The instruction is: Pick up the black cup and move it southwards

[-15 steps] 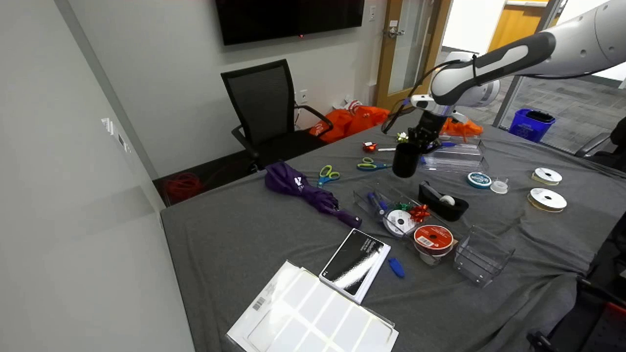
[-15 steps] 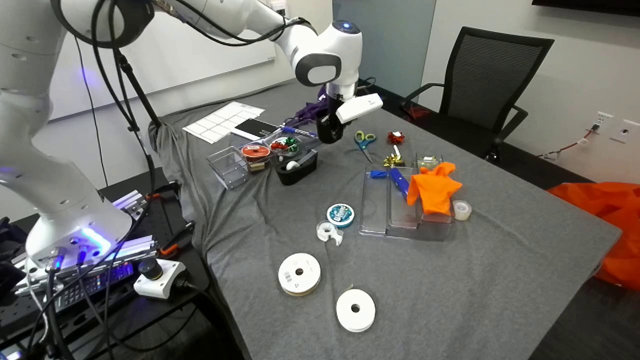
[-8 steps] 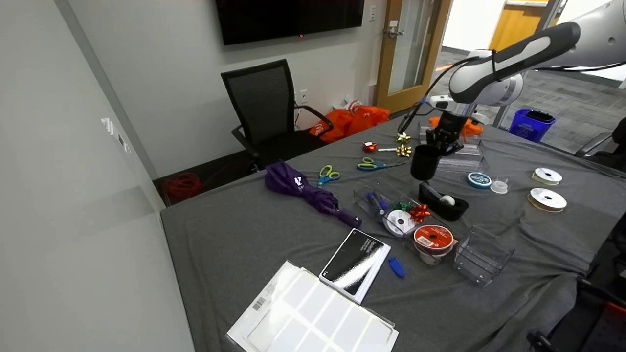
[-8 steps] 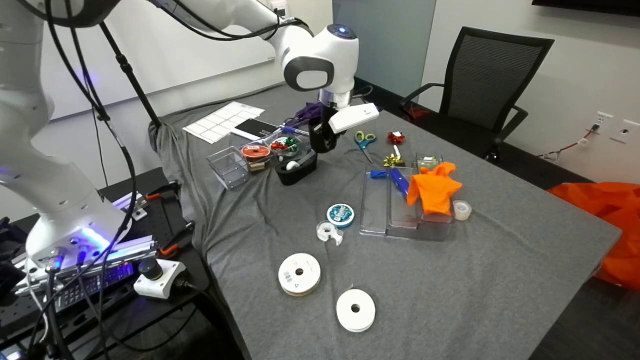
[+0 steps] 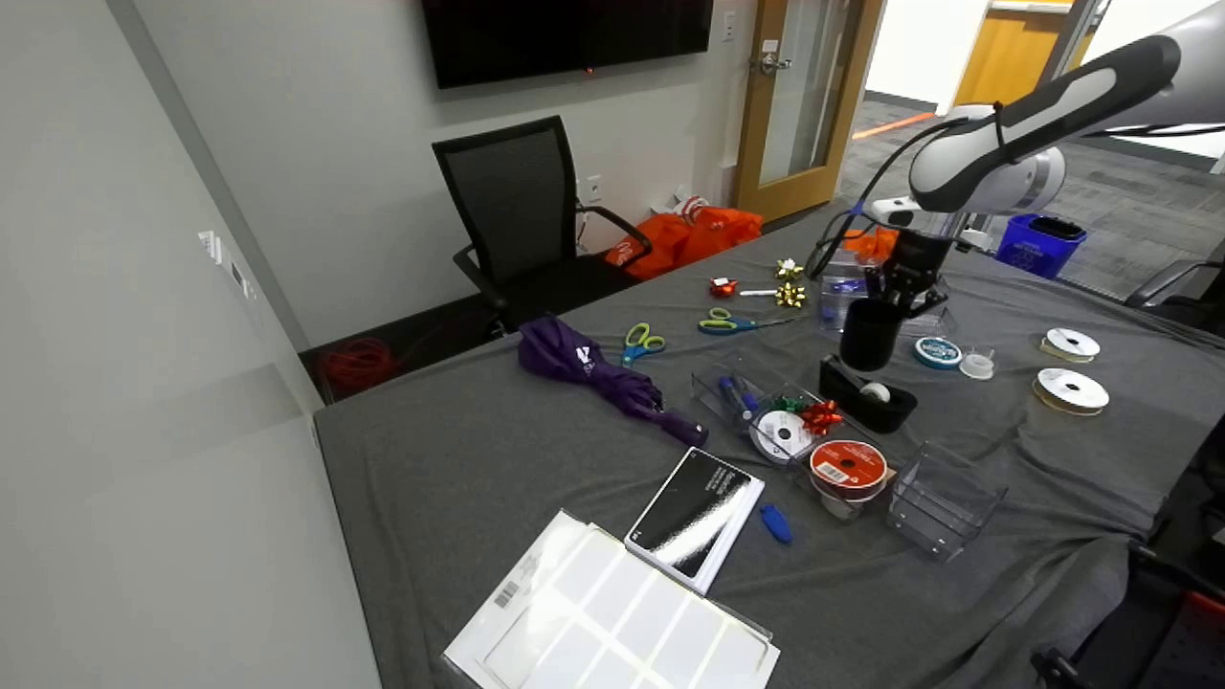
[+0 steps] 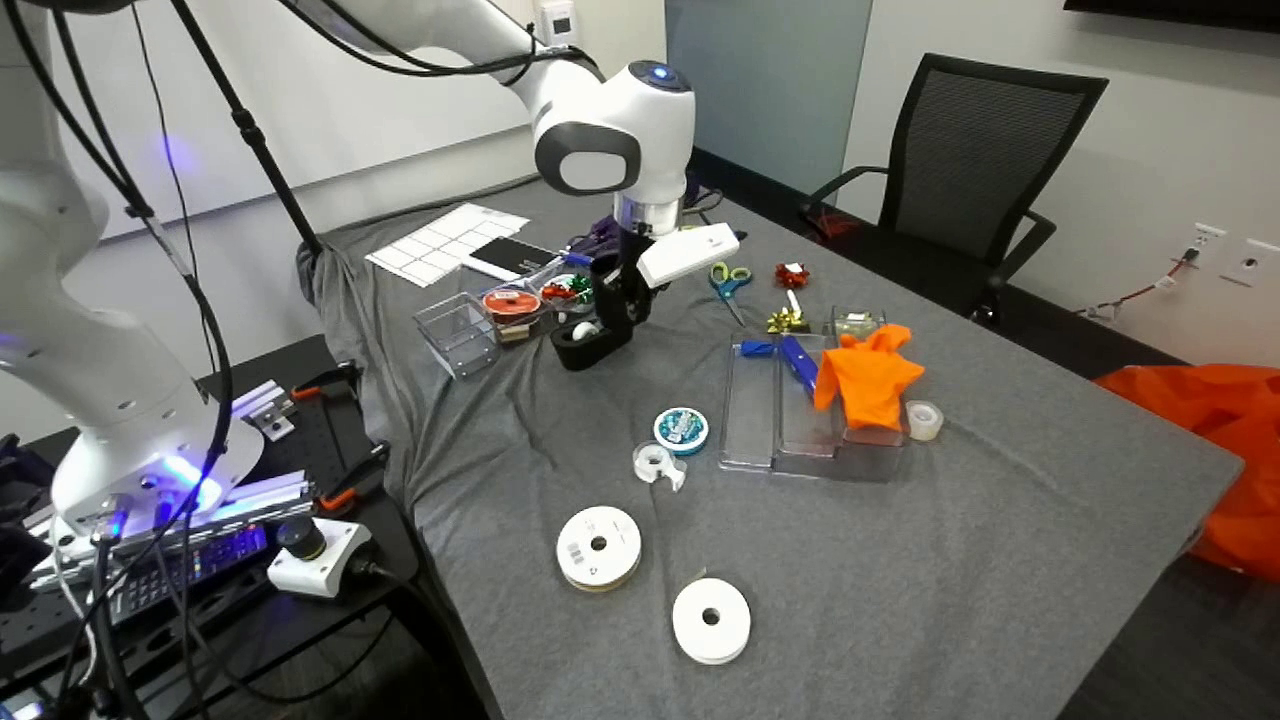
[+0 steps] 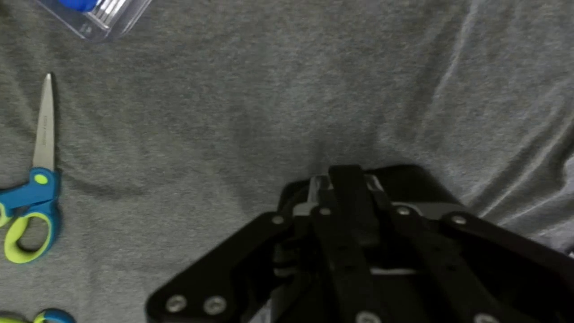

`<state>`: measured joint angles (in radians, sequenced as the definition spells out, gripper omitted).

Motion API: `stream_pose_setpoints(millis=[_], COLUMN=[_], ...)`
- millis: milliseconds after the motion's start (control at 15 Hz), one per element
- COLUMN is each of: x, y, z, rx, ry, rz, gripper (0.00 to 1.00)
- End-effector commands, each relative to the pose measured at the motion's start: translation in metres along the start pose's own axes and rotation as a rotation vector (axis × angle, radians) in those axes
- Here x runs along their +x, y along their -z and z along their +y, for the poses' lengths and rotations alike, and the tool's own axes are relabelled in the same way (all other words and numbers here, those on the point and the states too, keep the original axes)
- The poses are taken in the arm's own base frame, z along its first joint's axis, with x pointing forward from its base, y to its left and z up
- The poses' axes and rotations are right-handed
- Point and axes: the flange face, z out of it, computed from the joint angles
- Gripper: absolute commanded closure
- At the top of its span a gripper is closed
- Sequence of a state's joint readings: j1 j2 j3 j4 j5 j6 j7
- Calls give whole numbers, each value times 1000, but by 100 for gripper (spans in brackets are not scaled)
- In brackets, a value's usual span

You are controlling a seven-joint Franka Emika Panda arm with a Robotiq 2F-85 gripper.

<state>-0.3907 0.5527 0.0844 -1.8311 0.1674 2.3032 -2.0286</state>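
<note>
The black cup (image 5: 869, 337) is held upright above the grey table in an exterior view, close to the black tape dispenser (image 5: 866, 400). My gripper (image 5: 898, 295) is shut on the cup's wall near its top rim. In an exterior view, the gripper (image 6: 634, 285) and the dark cup (image 6: 605, 282) are partly merged in colour, over the far end of the dispenser. In the wrist view, the fingers of my gripper (image 7: 347, 179) are together, with the dark cup (image 7: 403, 181) showing behind and to their right. Most of the cup is hidden there.
A clear tray (image 6: 748, 430) with an orange cloth (image 6: 870, 380), a teal tin (image 5: 937, 352), white ribbon spools (image 5: 1070, 389), a clear organizer (image 5: 713, 392), scissors (image 5: 727, 323) and a purple umbrella (image 5: 593, 373) lie around on the table.
The gripper has carried the black cup rightward and slightly downward in an exterior view, from beside the scissors to by the tape dispenser. The grip stays shut; other objects have not moved.
</note>
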Motion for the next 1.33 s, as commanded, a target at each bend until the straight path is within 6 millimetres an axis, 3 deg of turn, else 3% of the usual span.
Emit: stream_pose_setpoints(millis=[0,133,533,933,1267], x=[-5,-11,-13,14,12], y=[-4,-13,-13,16,31], z=[-44,-61,-91,-106,-115], rx=[2,-5,-57,-99,-53], ry=[91,127,183,184,192], rz=[-52,-71,-72,104,138], gripper=[95,95,95,95,95])
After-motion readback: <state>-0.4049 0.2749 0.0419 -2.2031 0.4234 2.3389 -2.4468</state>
